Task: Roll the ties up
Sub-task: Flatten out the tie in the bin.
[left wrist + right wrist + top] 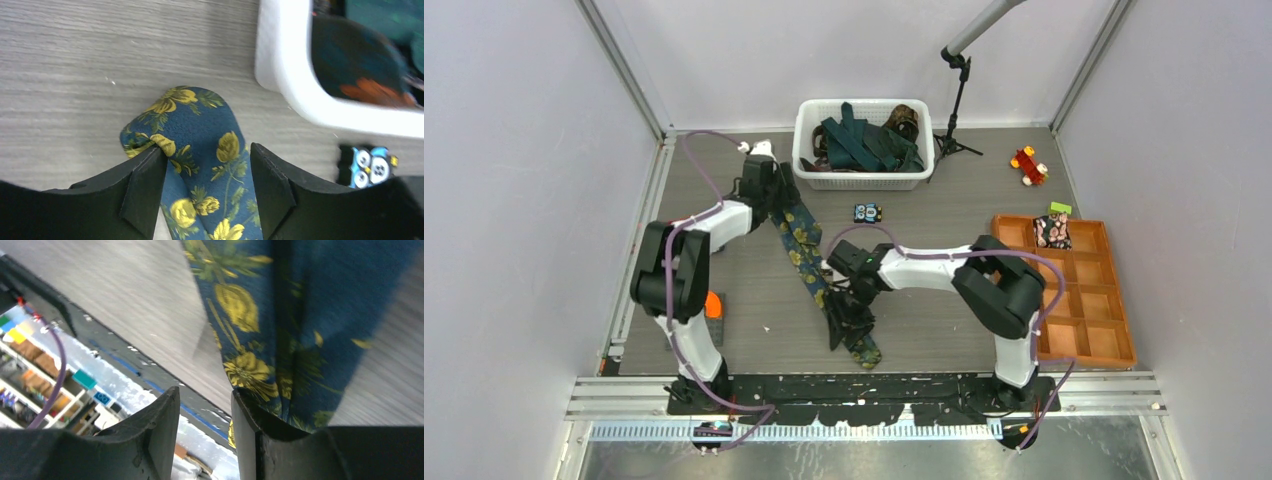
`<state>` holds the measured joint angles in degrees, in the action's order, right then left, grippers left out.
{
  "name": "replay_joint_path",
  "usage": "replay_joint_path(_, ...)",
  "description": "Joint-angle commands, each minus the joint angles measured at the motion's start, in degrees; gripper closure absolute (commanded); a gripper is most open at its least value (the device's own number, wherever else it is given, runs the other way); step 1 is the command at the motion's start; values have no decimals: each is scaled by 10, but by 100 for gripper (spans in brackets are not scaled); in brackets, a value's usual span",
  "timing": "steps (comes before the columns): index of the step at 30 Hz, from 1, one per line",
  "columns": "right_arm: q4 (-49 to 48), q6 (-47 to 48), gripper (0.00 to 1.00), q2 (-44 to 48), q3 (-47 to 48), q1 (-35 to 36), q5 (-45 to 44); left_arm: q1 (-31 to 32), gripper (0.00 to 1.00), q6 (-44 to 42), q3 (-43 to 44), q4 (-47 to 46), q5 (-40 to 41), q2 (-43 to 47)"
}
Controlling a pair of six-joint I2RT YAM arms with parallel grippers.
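A navy tie with yellow-gold flowers (809, 262) lies diagonally on the grey table. My left gripper (776, 200) is at its far end. In the left wrist view this gripper (207, 175) is open and the tie's folded-over end (200, 125) lies between the fingers without being pinched. My right gripper (849, 318) is over the tie's near end. In the right wrist view it (205, 405) is open with an empty gap, and the tie (300, 330) sits against the outside of the right finger (250, 430). More ties, dark teal (864, 145) and brown-patterned (904, 120), lie in a basket.
The white basket (861, 182) stands at the back centre, its corner close to the left gripper (285, 75). A small owl toy (868, 212) lies just before it. An orange compartment tray (1114, 320) at the right holds a rolled tie (1052, 230). A red toy (1028, 165) and a tripod stand (954, 110) are at the back right.
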<state>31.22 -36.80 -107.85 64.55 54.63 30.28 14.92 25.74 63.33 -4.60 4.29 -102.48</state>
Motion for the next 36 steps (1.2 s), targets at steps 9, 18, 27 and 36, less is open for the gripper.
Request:
replay_joint_path(9, -9, 20, 43, -51, 264, 66, 152, -49, 22, -20, 115, 163, -28, 18)
replay_joint_path(18, 105, 45, 34, -10, 291, -37, -177, -35, 15, 43, 35, 313, -40, 167)
replay_joint_path(27, 95, 15, 34, 89, 191, -142, -358, 204, 11, 191, -34, 498, 37, 255)
replay_joint_path(36, 68, 7, 34, 140, 153, -187, -377, 405, 15, 347, -49, 500, -38, 191)
